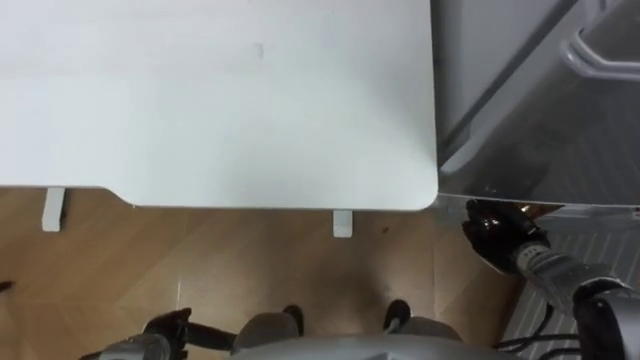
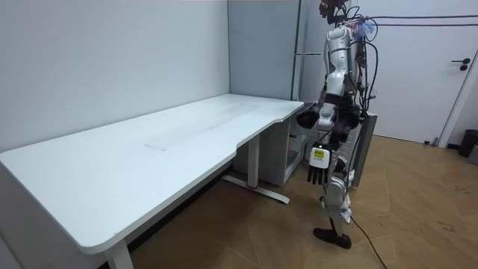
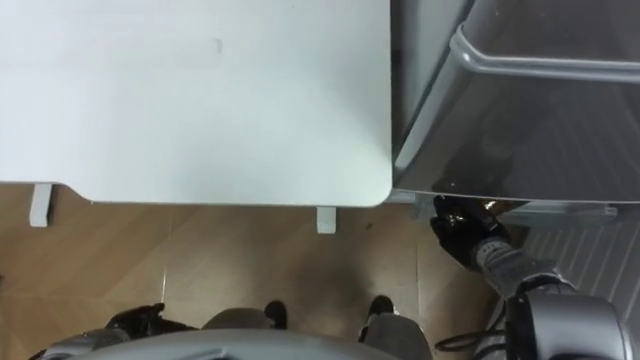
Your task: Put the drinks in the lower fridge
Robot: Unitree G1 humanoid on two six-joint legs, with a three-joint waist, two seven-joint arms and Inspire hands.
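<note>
White desk (image 1: 250, 120) ahead; our right hand (image 1: 492, 232) sits at the fridge's (image 1: 540, 120) near edge, and we cannot tell its grip; our left hand (image 2: 317, 173) hangs with loose fingers.

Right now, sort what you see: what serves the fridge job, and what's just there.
For the job: fridge; its handle; right hand at the fridge's lower edge.
Just there: white table; wooden floor; left hand, hanging idle.

Table (image 1: 220, 100) ahead-left — fridge (image 1: 540, 110) just beside its right edge.
</note>
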